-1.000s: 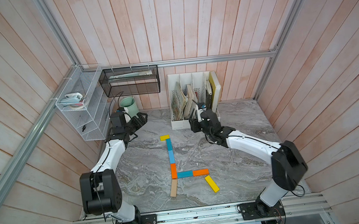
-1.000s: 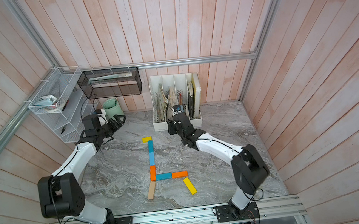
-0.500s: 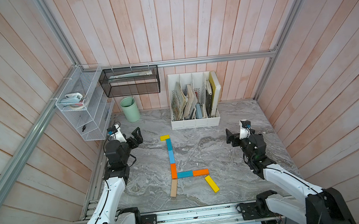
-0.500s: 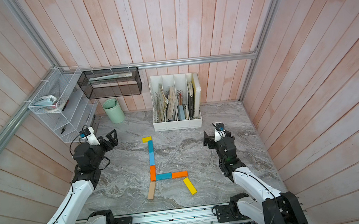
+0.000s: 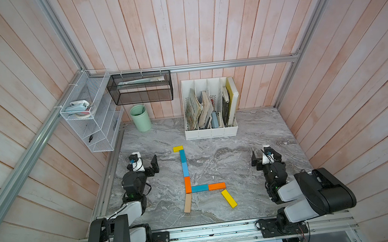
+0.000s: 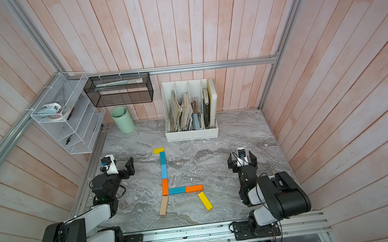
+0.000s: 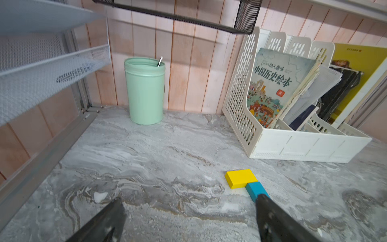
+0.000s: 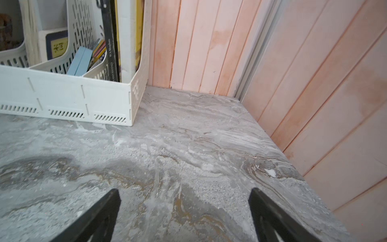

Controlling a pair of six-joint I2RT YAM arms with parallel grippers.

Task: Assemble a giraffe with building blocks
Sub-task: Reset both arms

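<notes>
The giraffe (image 5: pixel 187 184) lies flat mid-table in both top views, made of building blocks. It has a yellow head (image 5: pixel 178 148), a blue-and-orange neck (image 6: pixel 163 170), a teal and orange body (image 5: pixel 208 187), a tan leg (image 5: pixel 187 203) and a slanted yellow leg (image 5: pixel 228 198). My left gripper (image 5: pixel 143 160) hovers open, left of the neck and apart from it. The left wrist view shows the yellow head (image 7: pixel 240 178) and a teal block (image 7: pixel 256 190) beside one fingertip, with the left gripper (image 7: pixel 189 199) empty. My right gripper (image 5: pixel 265 154) is open and empty to the right, over bare marble (image 8: pixel 184 191).
A mint cup (image 5: pixel 140 118) and a white file rack (image 5: pixel 211 133) with books stand at the back wall. A white wire shelf (image 5: pixel 91 126) and a black mesh basket (image 5: pixel 141 87) hang at the back left. An aluminium rail (image 5: pixel 199 232) runs along the front.
Both arms have drawn back from the rear of the table toward the front and folded at the sides. The blocks have not moved.
</notes>
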